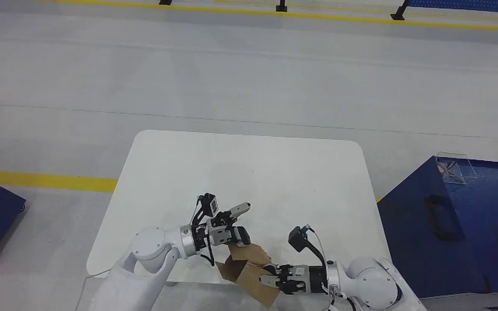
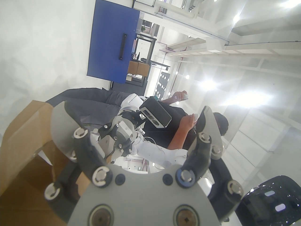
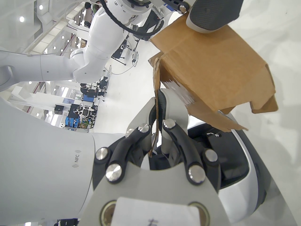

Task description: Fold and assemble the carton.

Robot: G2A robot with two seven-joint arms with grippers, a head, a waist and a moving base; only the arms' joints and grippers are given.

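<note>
Right wrist view: carton (image 3: 211, 66) flap in right gripper (image 3: 158, 101) (left gripper (image 1: 240, 221) splayed).

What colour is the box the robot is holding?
Plain brown, like cardboard. The carton shows best in the right wrist view.

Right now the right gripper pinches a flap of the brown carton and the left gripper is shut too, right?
Not quite. The left gripper is open, as the left wrist view shows. The right gripper does pinch a flap of the brown carton.
</note>
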